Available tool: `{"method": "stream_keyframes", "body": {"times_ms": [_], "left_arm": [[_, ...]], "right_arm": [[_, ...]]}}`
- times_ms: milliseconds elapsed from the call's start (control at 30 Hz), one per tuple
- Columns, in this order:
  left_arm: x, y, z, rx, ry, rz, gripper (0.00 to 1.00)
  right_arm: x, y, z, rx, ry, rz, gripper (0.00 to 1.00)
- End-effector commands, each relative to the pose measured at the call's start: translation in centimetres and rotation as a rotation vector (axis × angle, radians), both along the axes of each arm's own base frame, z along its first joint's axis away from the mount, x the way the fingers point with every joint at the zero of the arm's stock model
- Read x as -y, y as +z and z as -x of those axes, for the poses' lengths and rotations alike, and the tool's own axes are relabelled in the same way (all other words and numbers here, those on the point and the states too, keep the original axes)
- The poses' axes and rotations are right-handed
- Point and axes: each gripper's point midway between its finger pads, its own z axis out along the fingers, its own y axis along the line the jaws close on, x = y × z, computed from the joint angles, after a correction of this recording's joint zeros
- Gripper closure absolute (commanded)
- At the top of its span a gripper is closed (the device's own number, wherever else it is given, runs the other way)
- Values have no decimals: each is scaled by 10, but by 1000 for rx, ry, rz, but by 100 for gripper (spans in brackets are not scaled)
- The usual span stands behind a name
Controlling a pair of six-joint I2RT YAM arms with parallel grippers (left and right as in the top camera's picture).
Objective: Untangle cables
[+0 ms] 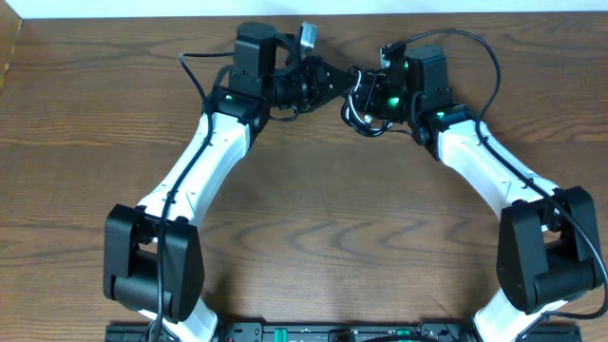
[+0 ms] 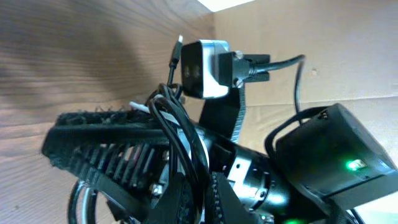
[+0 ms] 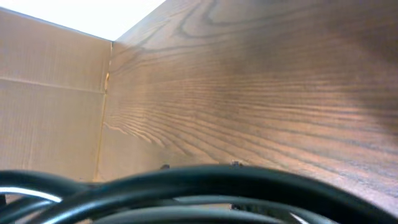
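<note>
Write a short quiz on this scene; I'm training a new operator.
1. True or false: the left tool and right tool meet near the table's far edge.
2. In the left wrist view, the black cable drapes over: A) a ribbed finger, B) a cup, C) a plate.
3. Fill in: the indicator light on the right arm glows ____.
Key: 1 true; 2 A; 3 green.

Dark wood-grain table (image 1: 323,237), tan cardboard wall (image 3: 50,87) along its edge, bright white light beyond
</note>
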Motion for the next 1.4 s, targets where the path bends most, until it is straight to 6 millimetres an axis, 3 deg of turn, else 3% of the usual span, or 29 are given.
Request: {"method": "stream_keyframes", "body": {"times_ms": [0, 100, 267, 500, 600, 733, 933, 1000, 1100, 1233, 1367], "left_arm": [[0, 20, 7, 20, -59, 54, 93], [-17, 5, -7, -4, 33, -7, 93], [-57, -35, -24, -38, 186, -198, 92], [-98, -68, -39, -37, 358, -429, 93], [-110, -77, -40, -51, 403, -496, 93], [-133, -94, -33, -91, 456, -628, 93], [-144, -105, -25, -95, 439, -720, 93], [-150, -109, -22, -97, 440, -760, 93], [-150, -110, -21, -99, 431, -766, 93], [-133, -107, -15, -61, 322, -720, 93], [-117, -105, -6, -28, 220, -688, 93]], "right_arm": [[7, -13, -7, 4, -35, 46, 99], [5, -2, -7, 32, 17, 1, 99], [15, 21, -1, 56, 94, -86, 99], [5, 52, 33, 101, 305, -184, 99], [3, 53, 42, 79, 343, -209, 99], [18, 48, 39, 36, 306, -208, 99], [45, 69, 36, 75, 290, -246, 99], [64, 82, 33, 106, 264, -257, 99], [88, 87, 25, 129, 202, -241, 99], [105, 68, 18, 82, 114, -173, 99], [103, 43, 20, 22, 66, -71, 99]]}}
